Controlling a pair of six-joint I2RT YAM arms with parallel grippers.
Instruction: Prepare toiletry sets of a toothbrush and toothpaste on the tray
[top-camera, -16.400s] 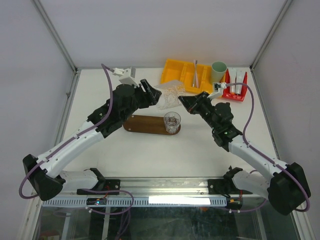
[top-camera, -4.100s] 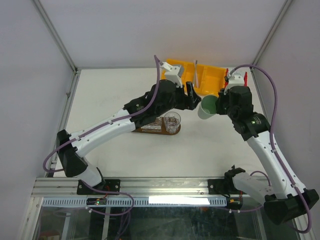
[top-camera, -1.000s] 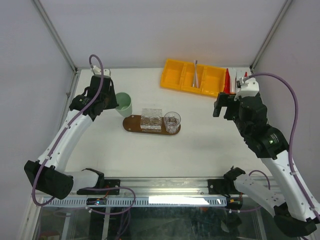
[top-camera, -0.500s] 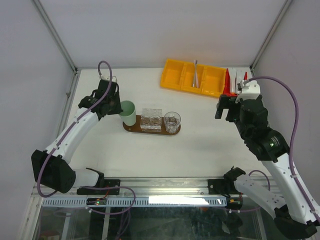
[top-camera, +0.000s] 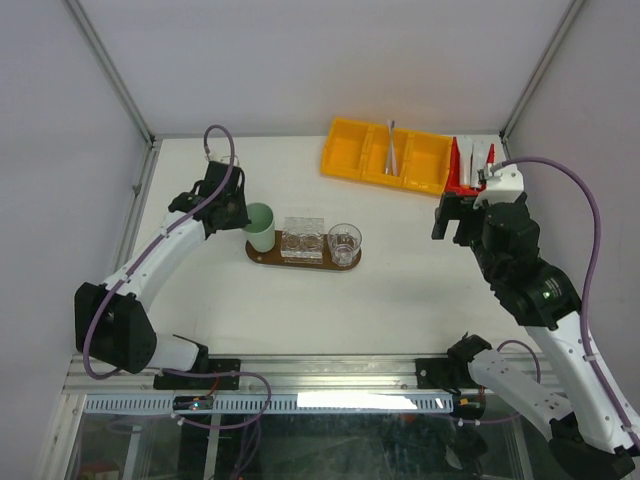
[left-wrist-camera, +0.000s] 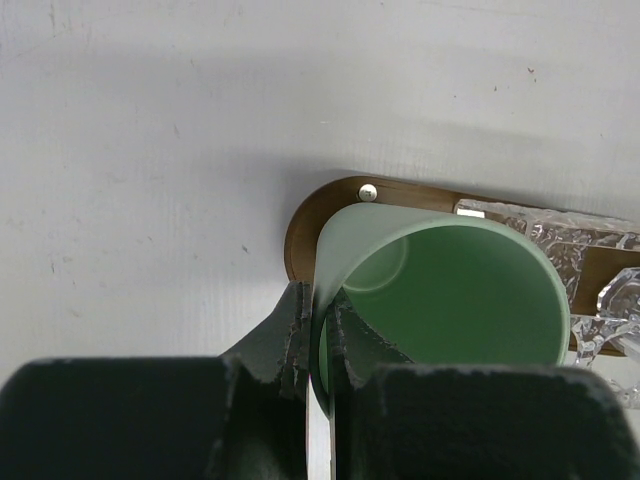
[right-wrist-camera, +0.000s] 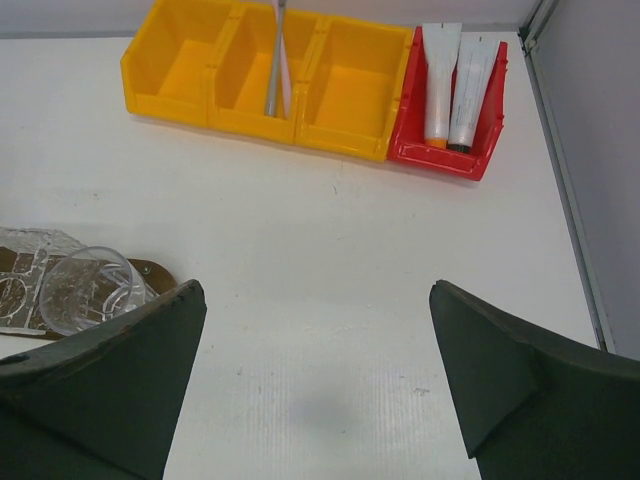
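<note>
My left gripper (left-wrist-camera: 322, 322) is shut on the rim of the mint-green cup (left-wrist-camera: 450, 290), one finger inside and one outside. The cup (top-camera: 260, 226) is over the left end of the dark-brown tray (top-camera: 310, 265); whether it rests on it I cannot tell. A toothbrush (right-wrist-camera: 275, 55) leans in the yellow bin (right-wrist-camera: 180, 70). Two white toothpaste tubes (right-wrist-camera: 452, 75) lie in the red bin (right-wrist-camera: 440, 155). My right gripper (right-wrist-camera: 315, 300) hangs open and empty over bare table, well short of both bins. In the top view, that gripper (top-camera: 455, 215) is below the red bin (top-camera: 466, 178).
On the tray stand a clear round glass (top-camera: 344, 243) and a clear cut-glass block (top-camera: 304, 238). The yellow bin (top-camera: 385, 155) sits at the back of the table. Metal frame posts rise at the back corners.
My left arm has carried the cup leftward from the right gripper to the tray's left end. The right arm has pulled back slightly, jaws now wide.
</note>
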